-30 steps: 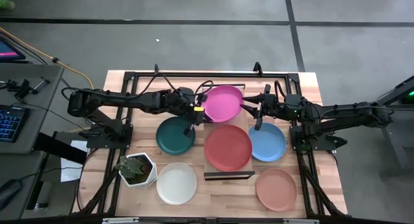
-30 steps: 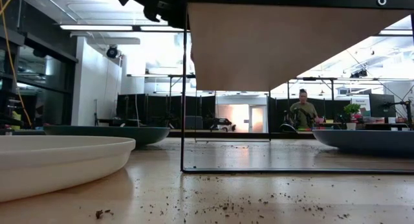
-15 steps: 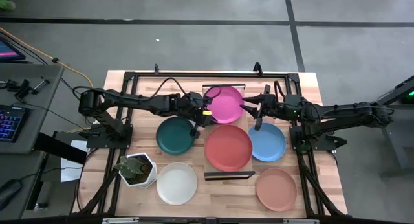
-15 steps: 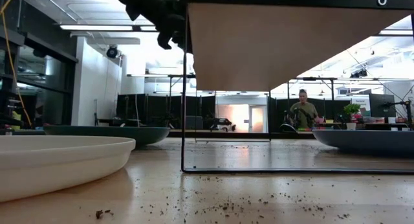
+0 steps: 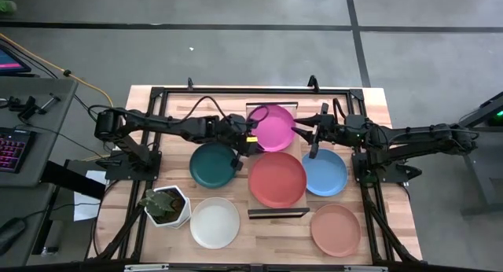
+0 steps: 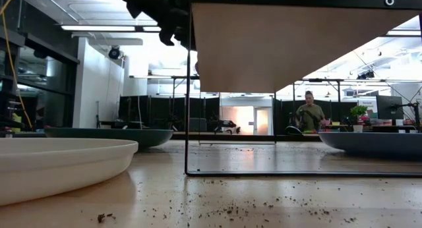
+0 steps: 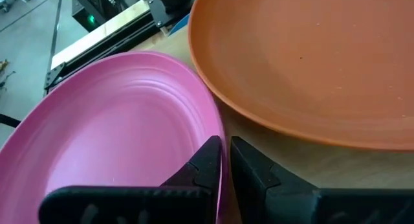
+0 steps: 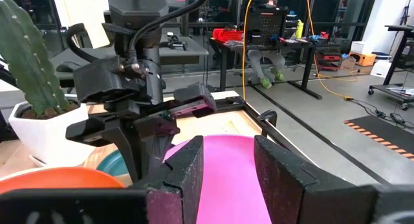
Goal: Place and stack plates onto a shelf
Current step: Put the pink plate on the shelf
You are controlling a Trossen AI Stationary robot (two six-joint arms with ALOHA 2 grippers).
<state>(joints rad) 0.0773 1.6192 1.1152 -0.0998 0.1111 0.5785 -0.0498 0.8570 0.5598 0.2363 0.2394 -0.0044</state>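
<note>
The magenta plate point(image 5: 275, 124) sits over the far half of the shelf point(image 5: 277, 214), beside the coral red plate point(image 5: 277, 178) on the near half. My left gripper point(image 5: 248, 138) is at the magenta plate's left rim, shut on it. My right gripper point(image 5: 303, 133) is open at the right rim. In the right wrist view its fingers point(image 8: 228, 166) stand apart with the pink plate point(image 8: 226, 179) showing between them. Teal point(image 5: 213, 164), light blue point(image 5: 324, 171), white point(image 5: 214, 222) and salmon tan point(image 5: 335, 229) plates lie on the tabletop. My left gripper point(image 7: 226, 162) pinches the magenta plate's rim point(image 7: 222, 185) on the side facing the coral plate point(image 7: 310, 62), one finger over the plate's inside and one outside it. It comes slanting down from the table's left. Whether the plate rests on the shelf board or is lifted, I cannot tell. My right gripper: I cannot tell whether its open fingers touch the plate's right rim.
A white hexagonal pot with a cactus point(image 5: 167, 206) stands near the left near corner. The raised shelf's underside point(image 6: 297, 50) fills the top of the low view, with my left gripper point(image 6: 173, 20) beside it. A person stands far off in the room point(image 6: 308, 113).
My left gripper has moved toward the table's right edge, up to the magenta plate's left rim, and has come down a little. In the low view it has dropped further into the picture beside the shelf.
</note>
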